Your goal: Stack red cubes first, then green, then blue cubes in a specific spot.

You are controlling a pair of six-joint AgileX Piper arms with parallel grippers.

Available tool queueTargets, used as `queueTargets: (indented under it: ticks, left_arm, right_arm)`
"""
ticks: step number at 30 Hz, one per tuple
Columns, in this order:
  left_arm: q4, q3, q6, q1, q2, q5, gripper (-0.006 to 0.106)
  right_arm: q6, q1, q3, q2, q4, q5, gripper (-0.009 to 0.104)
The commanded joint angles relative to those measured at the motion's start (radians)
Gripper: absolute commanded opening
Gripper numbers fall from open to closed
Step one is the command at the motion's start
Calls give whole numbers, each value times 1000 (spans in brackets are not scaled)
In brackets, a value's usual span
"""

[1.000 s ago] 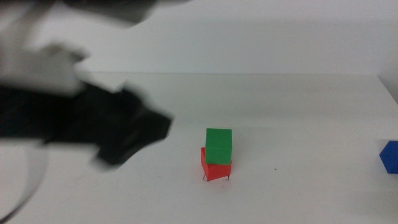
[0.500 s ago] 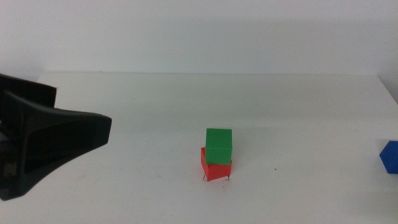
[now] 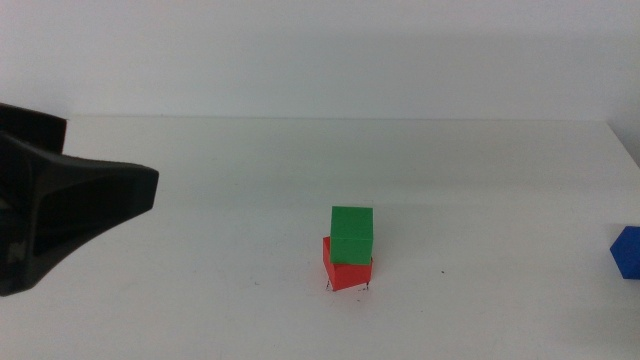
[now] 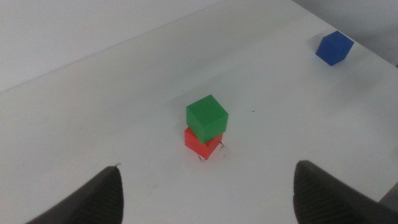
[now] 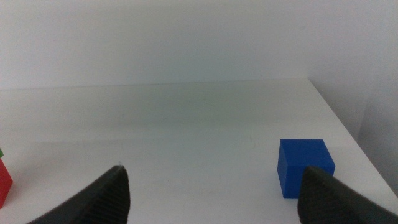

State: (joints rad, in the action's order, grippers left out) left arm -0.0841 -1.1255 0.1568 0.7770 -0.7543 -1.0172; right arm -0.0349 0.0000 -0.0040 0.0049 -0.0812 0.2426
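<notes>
The green cube (image 3: 351, 233) rests on the red cube (image 3: 345, 273), turned slightly against it. This stack stands on the spot, with tiny black ticks (image 3: 330, 290) at its base. In the left wrist view the stack shows as the green cube (image 4: 206, 116) over the red cube (image 4: 201, 144). My left gripper (image 4: 206, 168) is open and empty, off to the left of the stack and well apart from it. The blue cube (image 5: 305, 167) lies alone near the table's right edge. My right gripper (image 5: 212, 168) is open well above and back from it, holding nothing, and is out of the middle view.
The left gripper's dark body (image 3: 80, 215) fills the left side of the middle view. A lone black speck (image 3: 443, 272) marks the white table (image 3: 480, 180) to the right of the stack. The table's right edge runs close by the blue cube (image 3: 627, 250).
My left gripper has drawn back to the left, away from the stack. The cubes have not moved.
</notes>
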Motion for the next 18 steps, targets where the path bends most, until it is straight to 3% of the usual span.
queueTargets:
  ticks: [1,5,9,10,13,18]
  left_arm:
    - [-13,-4,1,1,5,5,94]
    - [-13,-4,1,1,5,5,94]
    - [-13,-4,1,1,6,5,94]
    - [-13,-4,1,1,6,5,94]
    - [-13,-4,1,1,6,5,94]
    - [-13,-4,1,1,9,5,94]
  right_arm:
    - [-6,2,4,-5,8,-11,93]
    - [-7,2,4,-5,21,-63,93]
    - [47,-1,4,-5,-29,-216,93]
    - [105,-1,-15,-5,-54,-197,93]
    - [183,-1,-148,165,-39,-111,93]
    - [181,-1,-454,573,17,246,93]
